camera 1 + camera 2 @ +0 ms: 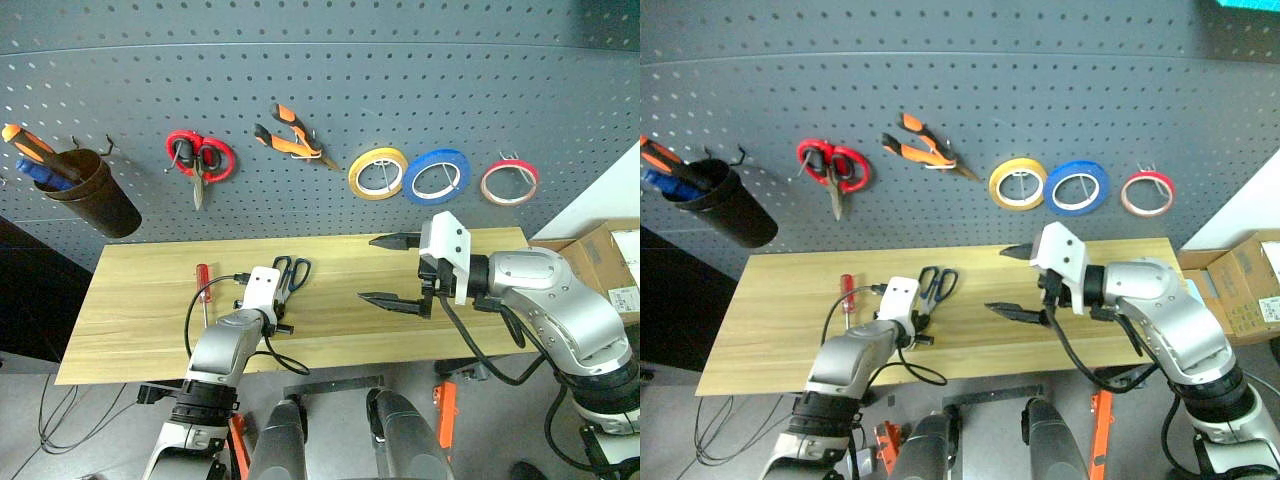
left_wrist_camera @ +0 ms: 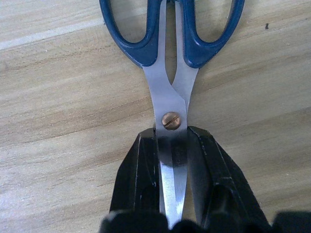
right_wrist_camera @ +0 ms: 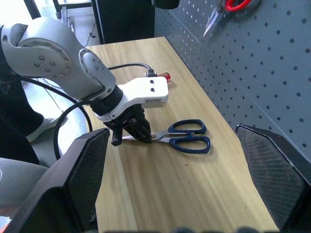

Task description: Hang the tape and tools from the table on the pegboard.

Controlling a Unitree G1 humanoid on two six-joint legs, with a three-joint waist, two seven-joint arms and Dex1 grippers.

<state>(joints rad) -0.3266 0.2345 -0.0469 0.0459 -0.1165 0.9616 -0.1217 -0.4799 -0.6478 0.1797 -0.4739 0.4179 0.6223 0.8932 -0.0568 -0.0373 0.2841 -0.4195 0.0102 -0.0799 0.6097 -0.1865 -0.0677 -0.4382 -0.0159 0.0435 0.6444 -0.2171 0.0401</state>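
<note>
gripping scissors [image 2: 167,58], left gripper [image 2: 172,160]

Left wrist view: the scissors [image 2: 172,73] are cut off by the frame edge, handle loops only partly in shot, and you can't see the blade tips behind the left gripper's [image 2: 173,194] fingers [image 2: 141,179]. Head views: the red-handled screwdriver [image 1: 202,283] has its handle partly hidden behind a cable. What's in the dark cup [image 1: 92,192] on the pegboard [image 1: 330,90] is mostly hidden by its wall.
</note>
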